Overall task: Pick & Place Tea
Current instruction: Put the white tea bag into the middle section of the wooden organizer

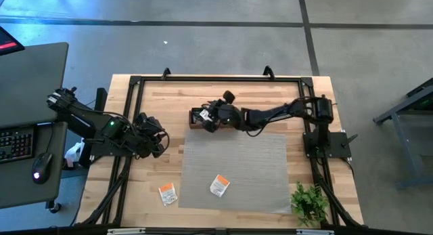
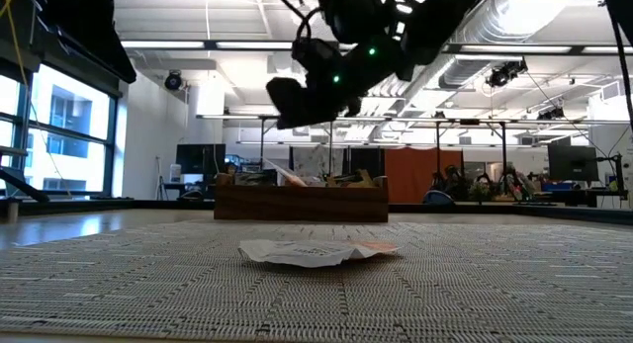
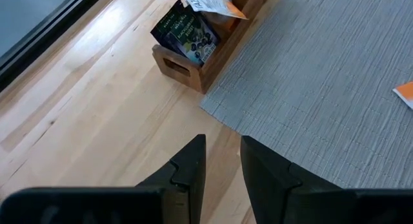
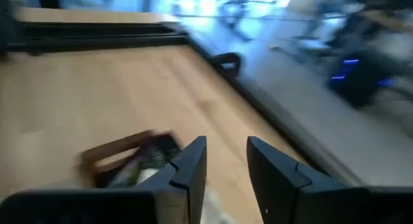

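A white-and-orange tea sachet (image 1: 219, 185) lies flat on the grey mat (image 1: 237, 160); it also shows in the low view (image 2: 316, 251). A second such sachet (image 1: 167, 193) lies on the bare wood left of the mat. The brown wooden box (image 1: 197, 120) stands at the mat's far left corner and holds black sachets (image 3: 187, 33) and white-and-orange sachets (image 3: 213, 1). My right gripper (image 1: 206, 118) hovers above the box, slightly open and empty (image 4: 226, 146). My left gripper (image 1: 157, 137) waits over the wood left of the mat, slightly open and empty (image 3: 222, 146).
A small green plant (image 1: 309, 202) stands at the table's near right corner. A black frame (image 1: 203, 78) runs along the table's edges. A desk with a keyboard and mouse (image 1: 40, 167) stands left of the table. The mat's middle and right lie bare.
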You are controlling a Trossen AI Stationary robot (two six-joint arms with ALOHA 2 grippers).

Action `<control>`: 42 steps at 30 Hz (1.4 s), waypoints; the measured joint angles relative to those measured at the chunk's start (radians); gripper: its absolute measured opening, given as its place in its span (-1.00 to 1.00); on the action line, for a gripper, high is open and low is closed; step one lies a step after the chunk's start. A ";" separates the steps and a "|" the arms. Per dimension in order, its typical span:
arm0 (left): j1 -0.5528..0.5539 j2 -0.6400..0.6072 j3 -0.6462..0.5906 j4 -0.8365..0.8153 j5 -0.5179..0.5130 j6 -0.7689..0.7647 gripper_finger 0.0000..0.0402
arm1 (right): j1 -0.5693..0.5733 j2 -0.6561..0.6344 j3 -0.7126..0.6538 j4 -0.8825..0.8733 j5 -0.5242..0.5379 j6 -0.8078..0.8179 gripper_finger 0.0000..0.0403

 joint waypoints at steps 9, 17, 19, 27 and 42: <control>0.000 0.000 0.000 0.000 -0.004 -0.005 -0.52 | -0.050 0.014 0.000 -0.126 -0.272 0.114 -0.94; 0.000 0.000 0.000 0.014 -0.004 -0.006 -0.52 | -0.080 0.057 0.000 -0.131 -0.339 0.128 -0.98; 0.000 0.000 0.000 0.018 -0.004 -0.006 -0.52 | -0.082 0.071 0.000 -0.139 -0.328 0.128 -0.98; 0.000 0.000 0.000 0.019 -0.003 -0.007 -0.52 | -0.080 0.054 0.000 -0.195 -0.036 0.120 -0.97; 0.000 0.000 0.000 0.016 0.005 -0.004 -0.52 | -0.016 -0.001 0.000 -0.187 -0.129 0.042 -0.98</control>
